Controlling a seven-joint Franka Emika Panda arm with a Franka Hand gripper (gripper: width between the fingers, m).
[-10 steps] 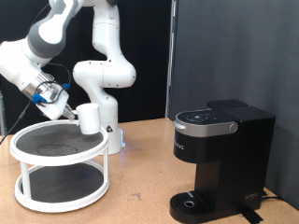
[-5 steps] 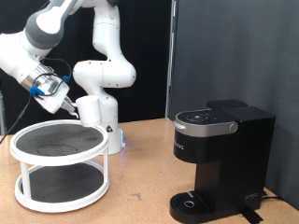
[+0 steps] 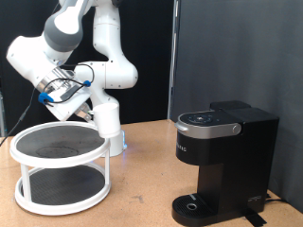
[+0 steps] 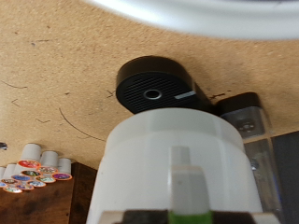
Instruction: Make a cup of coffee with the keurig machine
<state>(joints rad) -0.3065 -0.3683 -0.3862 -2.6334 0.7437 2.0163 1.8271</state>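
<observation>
While the gripper point(image 3: 83, 107) hangs in the air above the counter's point(image 3: 142, 180) left half, its jaws pinch the cup point(image 3: 106, 118), lifted just past the rim of the white two-tier stand point(image 3: 59, 168). Well apart, the keurig machine point(image 3: 222, 163) stands near the counter's right edge, lid down.

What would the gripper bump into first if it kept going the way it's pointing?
Apart from the cup it holds, probably the keurig machine, which sits straight ahead in the wrist view. Depth is hard to judge.
</observation>
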